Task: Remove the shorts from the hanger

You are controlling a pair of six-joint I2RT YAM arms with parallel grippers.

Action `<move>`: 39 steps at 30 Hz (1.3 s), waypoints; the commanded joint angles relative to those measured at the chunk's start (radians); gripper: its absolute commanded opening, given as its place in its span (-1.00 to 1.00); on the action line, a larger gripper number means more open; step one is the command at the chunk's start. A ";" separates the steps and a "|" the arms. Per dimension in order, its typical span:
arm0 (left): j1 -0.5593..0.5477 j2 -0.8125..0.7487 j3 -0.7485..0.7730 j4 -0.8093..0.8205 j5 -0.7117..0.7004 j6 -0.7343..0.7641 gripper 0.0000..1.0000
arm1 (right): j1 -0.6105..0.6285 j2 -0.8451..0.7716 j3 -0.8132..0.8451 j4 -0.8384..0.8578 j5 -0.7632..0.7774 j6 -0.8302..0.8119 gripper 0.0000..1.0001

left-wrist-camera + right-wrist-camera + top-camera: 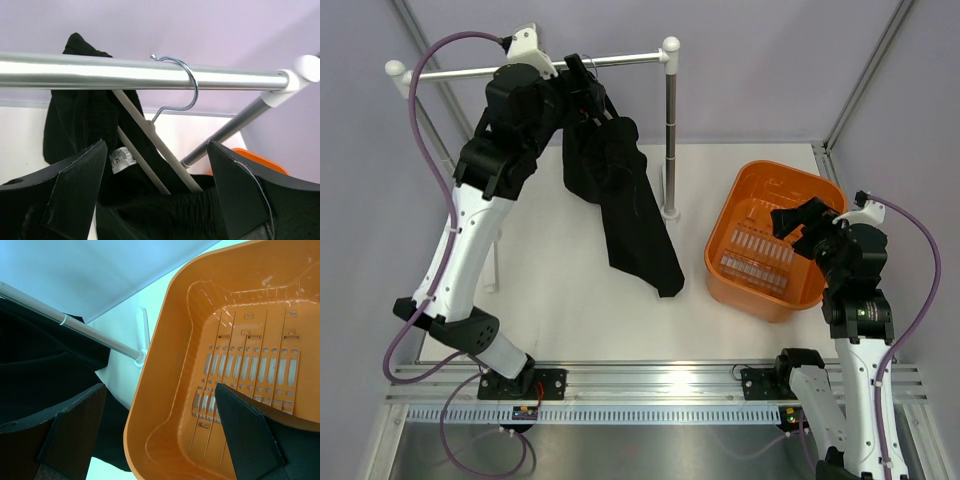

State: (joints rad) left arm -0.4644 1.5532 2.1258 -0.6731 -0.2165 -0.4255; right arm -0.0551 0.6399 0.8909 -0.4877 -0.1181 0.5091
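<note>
Shorts (625,200) hang black and limp from the hanger up on the silver rail (630,60), their long end trailing down onto the white table (560,300) in the top view, where the left gripper (582,85) sits right at the rail beside the waistband and the right gripper (798,222) waits well apart over the orange basket (760,290). From the left wrist, the hanger (150,135) shows as pale bars slanting down from a metal hook (182,82) looped over the rail, with the shorts draped over the bars and a small white size tag (121,158) facing the camera; the left fingers (75,187) stand wide on either side of the cloth and grip nothing yet. From the right wrist, the right fingers (70,432) are spread fully and empty above the basket's slotted floor, the shorts a dark mass at the left. The step in hand looks like taking hold of the fabric: the left jaws should close on the bunched waistband below the bars, not on a bar itself, then draw the cloth along and off the open end so the hook does not jump the rail.
</note>
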 commanded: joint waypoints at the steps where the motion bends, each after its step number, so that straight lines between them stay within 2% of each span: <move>1: -0.026 0.031 0.088 -0.002 -0.153 0.037 0.69 | -0.005 -0.005 0.049 -0.008 -0.017 -0.018 0.99; 7: -0.079 0.090 0.094 0.012 -0.280 0.065 0.59 | -0.005 -0.008 0.048 -0.014 -0.017 -0.015 0.99; 16: -0.112 0.168 0.100 0.084 -0.308 0.097 0.55 | -0.005 -0.011 0.051 -0.017 -0.017 -0.018 0.99; 24: -0.129 0.212 0.118 0.125 -0.388 0.148 0.50 | -0.005 -0.022 0.026 -0.012 -0.012 -0.027 0.99; 32: -0.129 0.265 0.177 0.093 -0.414 0.179 0.18 | -0.005 -0.020 0.022 -0.011 -0.018 -0.026 0.99; 39: -0.129 0.274 0.177 0.066 -0.442 0.194 0.12 | -0.005 -0.019 0.020 -0.009 -0.025 -0.023 0.99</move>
State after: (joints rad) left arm -0.5907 1.8248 2.2608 -0.6357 -0.6071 -0.2539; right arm -0.0551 0.6220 0.9051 -0.5194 -0.1238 0.5011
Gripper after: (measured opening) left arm 0.566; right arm 0.993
